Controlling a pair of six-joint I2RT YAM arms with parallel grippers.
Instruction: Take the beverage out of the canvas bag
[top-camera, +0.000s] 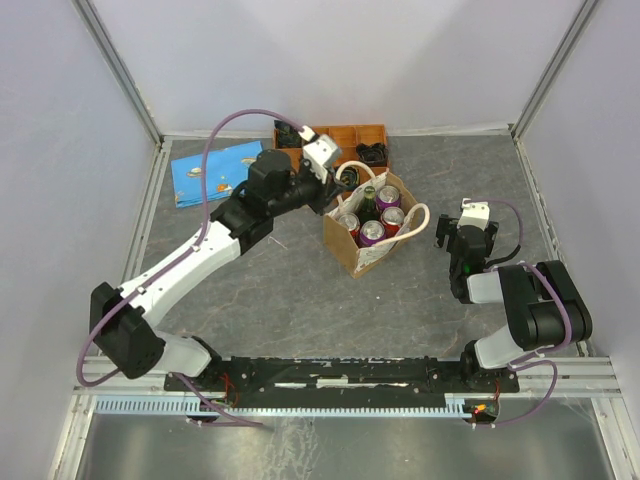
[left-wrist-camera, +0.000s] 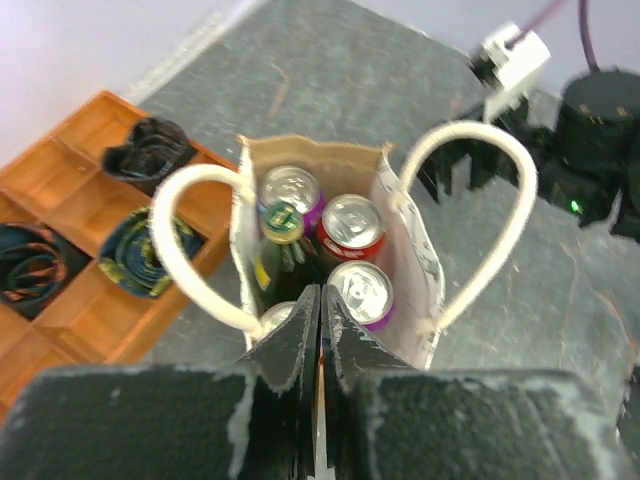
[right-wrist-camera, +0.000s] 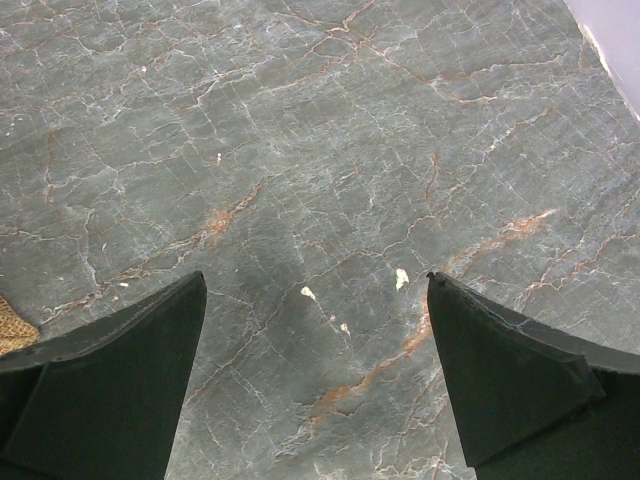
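Note:
The canvas bag stands upright mid-table with cream rope handles. It holds several cans and a dark green bottle. In the left wrist view the bag is open below me, showing a red can, two purple cans and the bottle's cap. My left gripper is shut and empty, its tips just above the bag's near rim. My right gripper is open and empty, low over bare table to the right of the bag.
An orange compartment tray with dark rolled items stands behind the bag. A blue patterned cloth lies at the back left. White walls enclose the table on three sides. A tan bag corner shows at the right wrist view's left edge.

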